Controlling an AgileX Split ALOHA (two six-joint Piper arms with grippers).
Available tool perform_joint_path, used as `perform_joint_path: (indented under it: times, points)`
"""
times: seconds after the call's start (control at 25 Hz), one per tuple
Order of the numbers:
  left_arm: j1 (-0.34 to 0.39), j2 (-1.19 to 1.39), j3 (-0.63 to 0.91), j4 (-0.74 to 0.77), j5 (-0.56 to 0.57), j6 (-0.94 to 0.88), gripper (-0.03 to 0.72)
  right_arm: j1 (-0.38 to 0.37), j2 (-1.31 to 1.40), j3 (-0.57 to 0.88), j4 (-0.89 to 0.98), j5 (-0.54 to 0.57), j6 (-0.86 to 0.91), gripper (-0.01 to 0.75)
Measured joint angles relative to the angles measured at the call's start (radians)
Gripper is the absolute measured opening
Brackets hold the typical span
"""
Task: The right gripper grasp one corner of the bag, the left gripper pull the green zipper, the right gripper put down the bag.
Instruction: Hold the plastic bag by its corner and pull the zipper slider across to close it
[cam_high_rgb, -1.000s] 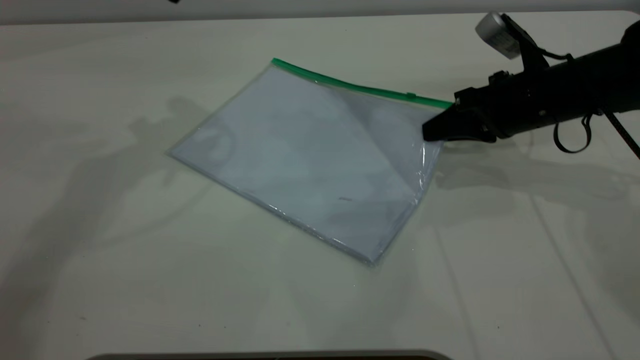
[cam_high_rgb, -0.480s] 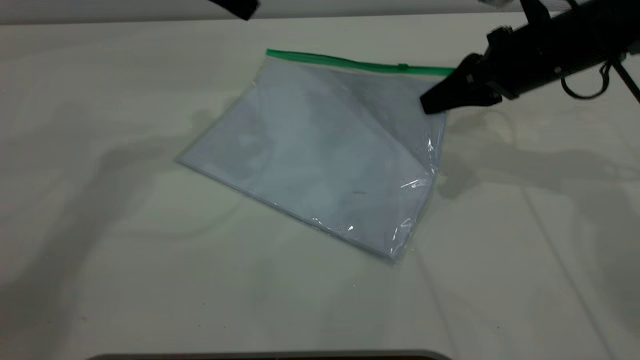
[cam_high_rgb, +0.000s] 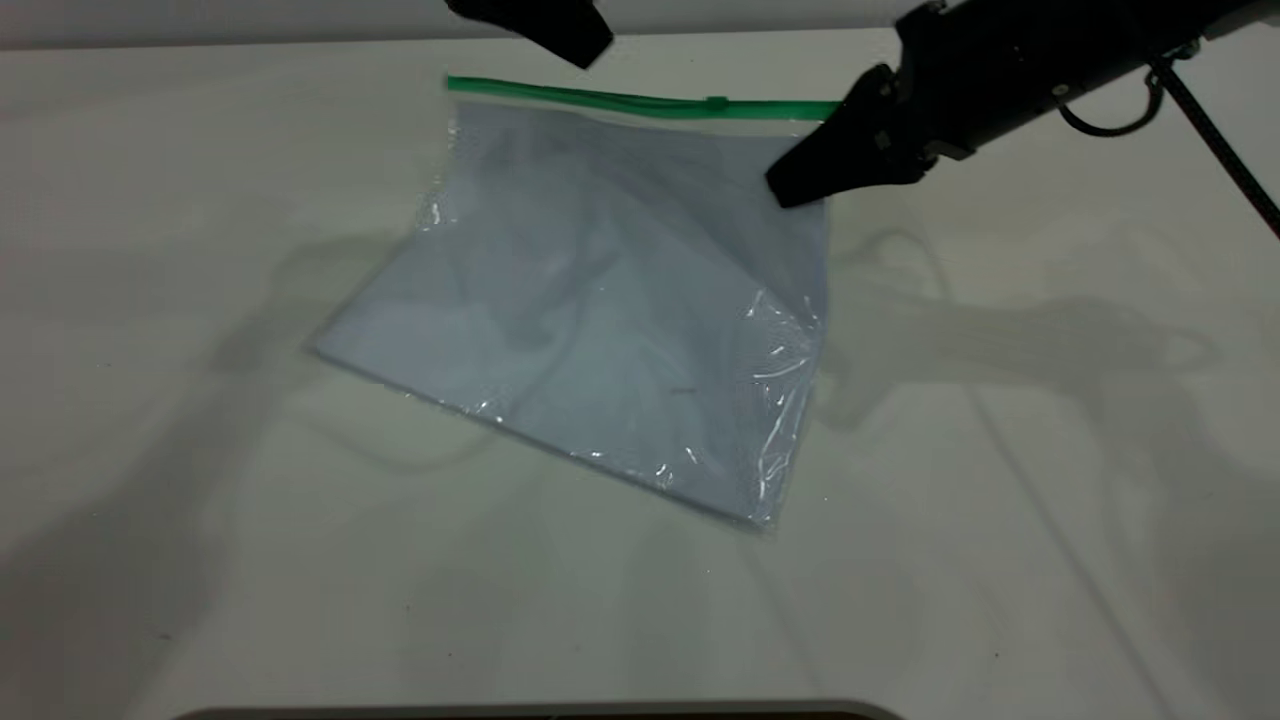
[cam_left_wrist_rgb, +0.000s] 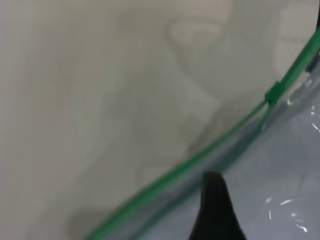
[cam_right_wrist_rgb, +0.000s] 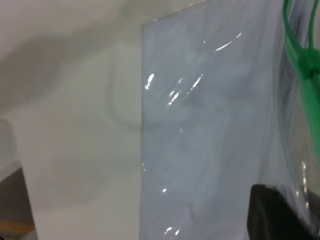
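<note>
From the exterior view, I have the right gripper (cam_high_rgb: 795, 185) clamped on the bag (cam_high_rgb: 600, 300) at its upper right corner, fingers pinched onto the plastic just below the green zipper (cam_high_rgb: 640, 102). That zipper edge is lifted off the desk (cam_high_rgb: 200, 560), while the corner at about 5 o'clock rests on it. The slider tab (cam_high_rgb: 716, 103) sits toward the right end of the strip. The left gripper (cam_high_rgb: 560, 30) hangs at 12 o'clock above the strip; I cannot tell how its fingers stand.

In the left wrist view, a dark fingertip (cam_left_wrist_rgb: 216, 210) pokes in beside the green zipper (cam_left_wrist_rgb: 200, 157), with the slider tab (cam_left_wrist_rgb: 274, 92) farther off toward 2 o'clock.

In the right wrist view, the bag (cam_right_wrist_rgb: 210, 150) fills the right half of the frame, the slider tab (cam_right_wrist_rgb: 310, 67) at 3 o'clock.

I judge the corner grasp done and the zipper pull next: I need to bring the left gripper along the strip to the tab and close on it.
</note>
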Motion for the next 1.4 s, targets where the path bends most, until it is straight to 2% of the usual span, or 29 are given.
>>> perform_joint_path:
  times: [0.4, 0.72, 0.92, 1.28, 1.4]
  points:
    - [-0.089, 0.042, -0.022, 0.0, -0.014, 0.122, 0.582, 0.007, -0.008, 0.0, -0.003, 0.044, -0.023, 0.034]
    - [-0.102, 0.053, -0.033, 0.0, -0.022, 0.134, 0.559, 0.007, -0.009, 0.0, -0.004, 0.056, -0.028, 0.034]
    - [-0.104, 0.061, -0.034, 0.0, -0.021, 0.146, 0.48, 0.007, -0.009, 0.0, -0.004, 0.056, -0.028, 0.034]
    - [-0.104, 0.068, -0.034, -0.052, -0.021, 0.168, 0.265, 0.007, -0.009, 0.0, -0.004, 0.056, -0.029, 0.034]
    - [-0.104, 0.068, -0.034, -0.076, -0.021, 0.181, 0.228, 0.007, -0.009, 0.0, -0.004, 0.056, -0.029, 0.034]
